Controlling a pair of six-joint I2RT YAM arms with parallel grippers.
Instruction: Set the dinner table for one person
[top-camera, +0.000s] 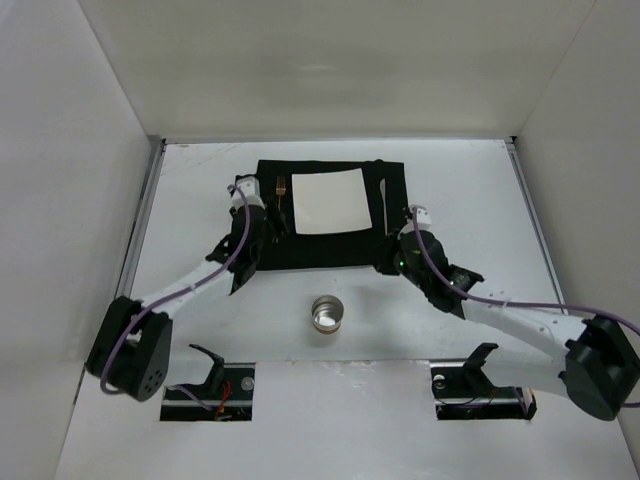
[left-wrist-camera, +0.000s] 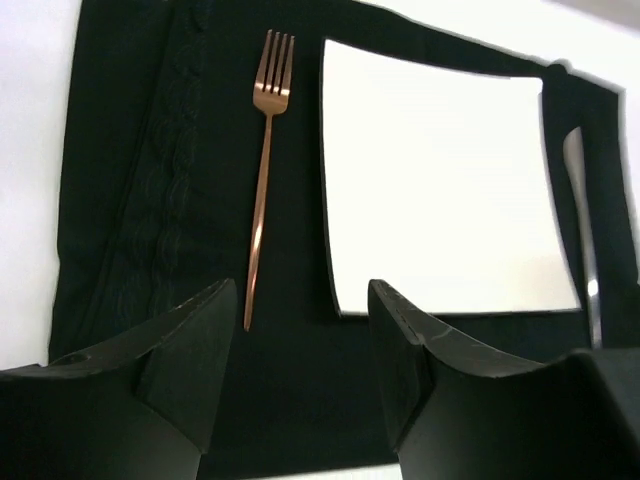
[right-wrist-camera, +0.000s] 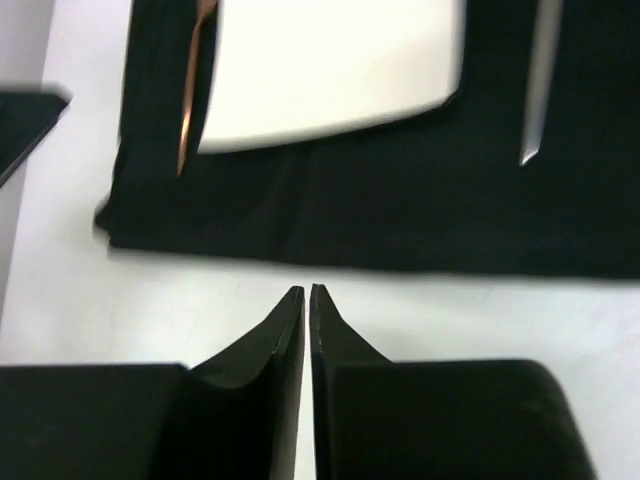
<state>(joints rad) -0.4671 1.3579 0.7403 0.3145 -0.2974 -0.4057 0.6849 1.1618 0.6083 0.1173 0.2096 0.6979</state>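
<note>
Black left gripper: jaws parted, nothing between them, hanging over the near strip of the black cloth mat. Just ahead of its left finger lies a copper fork, tines pointing away, flat on the mat and free of the jaws. Ahead and to the right sits a square white plate. Along the plate's right side is a silver knife, also on the mat.

Right gripper: fingers pressed together, holding nothing, over bare white dinner table just short of the mat's near edge. The knife lies ahead and to its right, the plate ahead and to its left.

The dinner table spreads under and around both arms, walls on three sides. A small metal cup stands behind both grippers, toward the bases, between the two arms, well off the mat.

Step, my read: fork just let go beside the plate, so the cutlery is done. The cup looks like the piece left. Next move likely needs one arm to pull back, open over the cup's rim, grip it, and carry it to a free far corner of the mat without nudging the knife.
</note>
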